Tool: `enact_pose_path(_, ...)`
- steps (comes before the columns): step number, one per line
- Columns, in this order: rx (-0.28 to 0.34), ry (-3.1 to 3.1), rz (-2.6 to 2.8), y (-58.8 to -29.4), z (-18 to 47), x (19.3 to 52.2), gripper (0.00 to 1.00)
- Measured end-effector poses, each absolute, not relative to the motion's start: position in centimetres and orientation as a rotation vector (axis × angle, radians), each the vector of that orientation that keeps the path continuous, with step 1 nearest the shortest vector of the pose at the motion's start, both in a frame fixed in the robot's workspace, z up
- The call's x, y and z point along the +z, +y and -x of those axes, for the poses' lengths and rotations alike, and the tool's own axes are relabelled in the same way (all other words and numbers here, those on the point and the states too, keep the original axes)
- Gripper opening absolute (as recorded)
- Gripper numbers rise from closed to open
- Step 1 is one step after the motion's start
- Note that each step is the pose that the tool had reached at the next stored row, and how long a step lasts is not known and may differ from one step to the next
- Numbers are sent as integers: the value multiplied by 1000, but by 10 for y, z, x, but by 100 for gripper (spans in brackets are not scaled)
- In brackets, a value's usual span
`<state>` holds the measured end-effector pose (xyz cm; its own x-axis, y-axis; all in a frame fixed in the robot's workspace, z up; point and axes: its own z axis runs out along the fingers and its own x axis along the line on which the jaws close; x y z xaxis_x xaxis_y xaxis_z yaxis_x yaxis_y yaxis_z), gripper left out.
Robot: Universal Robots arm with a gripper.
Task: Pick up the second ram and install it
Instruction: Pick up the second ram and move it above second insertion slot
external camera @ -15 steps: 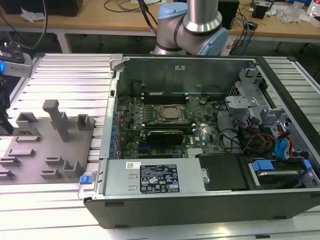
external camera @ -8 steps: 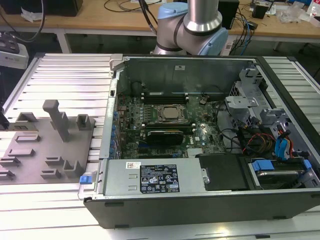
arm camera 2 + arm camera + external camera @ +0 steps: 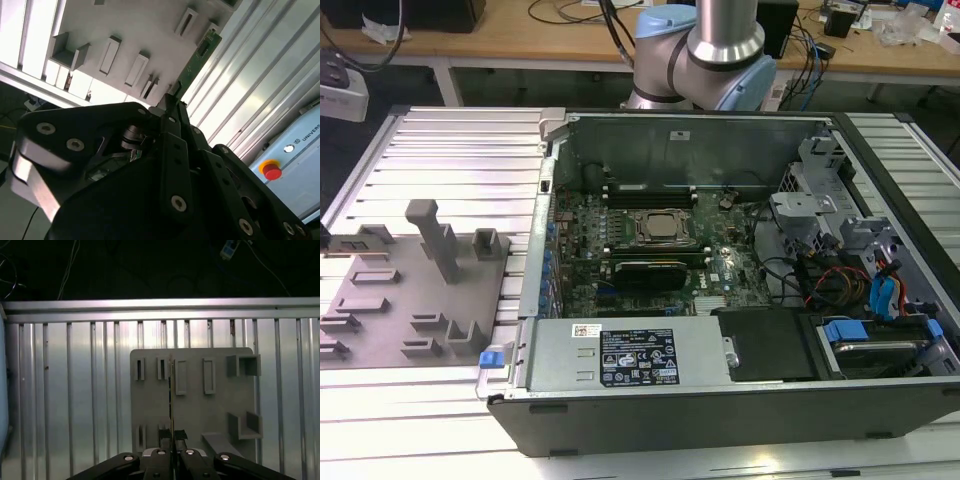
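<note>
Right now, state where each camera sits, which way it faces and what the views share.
Exterior view: off the arm, high, looking down on the open computer case and gray fixture; the arm shows beyond the case.
First wrist view: at the wrist, looking along the end effector at the gray fixture; the second ram shows edge-on.
Second wrist view: at the wrist, looking slantwise past the end effector, shut on the second ram.
Shared: all three show the gray fixture.

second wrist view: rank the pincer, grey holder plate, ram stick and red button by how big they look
1. pincer, though nearness to the camera inflates it
2. grey holder plate
3. ram stick, held by the pincer
4. red button
</note>
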<state>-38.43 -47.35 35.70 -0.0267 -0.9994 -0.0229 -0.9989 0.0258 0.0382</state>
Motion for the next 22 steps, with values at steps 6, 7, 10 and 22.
enact_pose_path(6,-68,-2243,-2184,-472,384,374,13)
enact_pose_path(7,-68,-2243,-2184,-468,384,378,13)
enact_pose_path(10,-70,-2242,-2184,-460,384,382,13)
enact_pose_path(22,-73,-2243,-2185,-437,384,427,13)
